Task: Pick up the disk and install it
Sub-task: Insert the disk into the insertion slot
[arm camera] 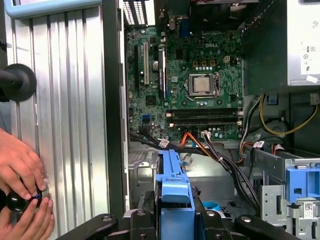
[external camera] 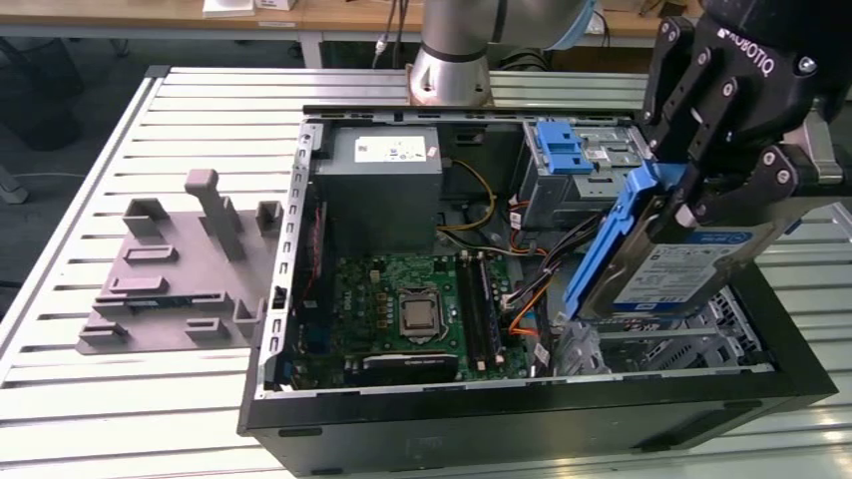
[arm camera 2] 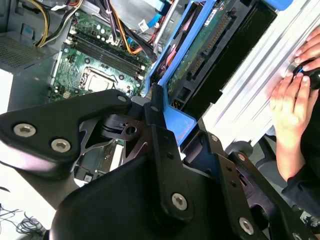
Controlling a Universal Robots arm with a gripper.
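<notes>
Exterior view: gripper [external camera: 712,195] sits over the open PC case [external camera: 533,419], at the corner toward the exterior view's right. Nothing to reach for: the disk [external camera: 685,269] is already in the pincer, not on the table. Fingers are closed narrow across its upper end, bearing on its two broad faces.

Disk hangs tilted. Its long axis runs steeply down from the fingers, label face toward the camera, lower end just over the metal drive cage [external camera: 665,334]. We can't tell whether that lower edge touches the cage or clears it. Our read is that the relation that matters is long axis versus cage slot: near, not seated.

Second wrist view shows the disk's green board side [arm camera 2: 210,45] running away from the fingers. In the first wrist view the rail [arm camera: 172,182] points into the case, motherboard [arm camera: 195,85] beyond.

A person's hands [arm camera: 22,175] rest on the slatted table [arm camera: 65,100] beside the case, well apart from the disk.
</notes>
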